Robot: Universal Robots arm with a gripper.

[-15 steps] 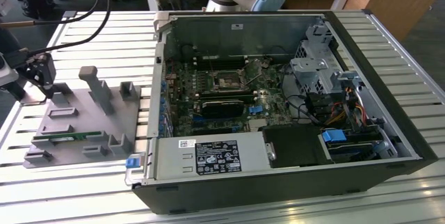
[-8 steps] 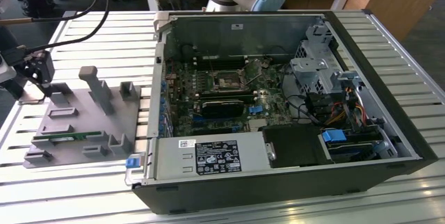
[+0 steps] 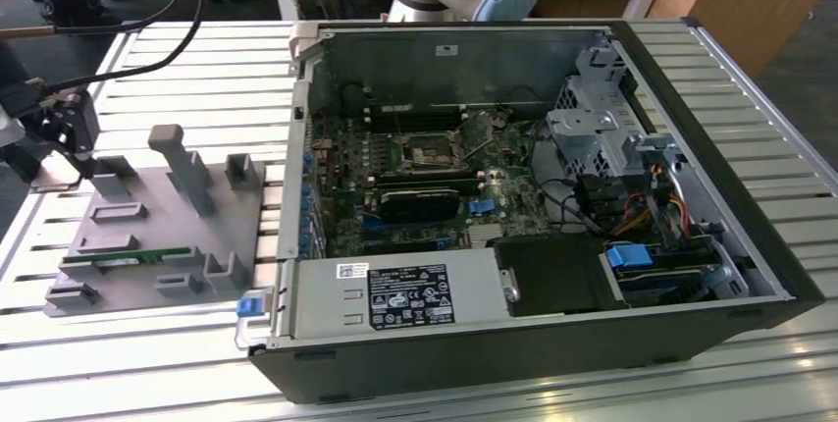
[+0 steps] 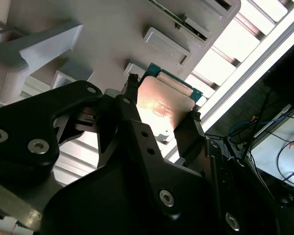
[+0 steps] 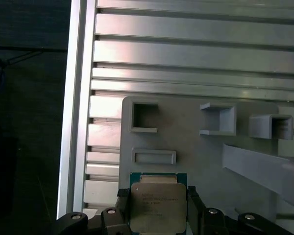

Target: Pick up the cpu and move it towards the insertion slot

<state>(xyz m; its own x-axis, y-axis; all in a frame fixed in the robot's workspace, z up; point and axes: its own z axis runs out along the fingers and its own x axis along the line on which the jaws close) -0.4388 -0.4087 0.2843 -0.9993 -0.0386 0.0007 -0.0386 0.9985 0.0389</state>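
Gripper (image 4: 163,98): clamps the cpu (image 4: 161,110) by two opposite edges, fingers (image 4: 132,90) set only as far apart as the cpu is wide. Holds it flat, metal top toward the cameras in both wrist views. Keeps it at the outer edge of the grey fixture (image 5: 196,147), near a shallow rectangular pocket (image 5: 154,156); it hangs clear of the fixture.

In the exterior view, stands at the far left over the slatted worktop (image 3: 196,59), at the fixture's far side from the case (image 3: 733,186).

Leaves the slot (image 3: 430,154) well apart. Lies toward the exterior view's right of the gripper, down inside the case, on the board just beside the black card (image 3: 419,204). Puts the whole fixture, its upright posts (image 3: 183,162) and the case's near wall between cpu and slot.

Reads as grasp made, with the carry toward the slot not yet under way.
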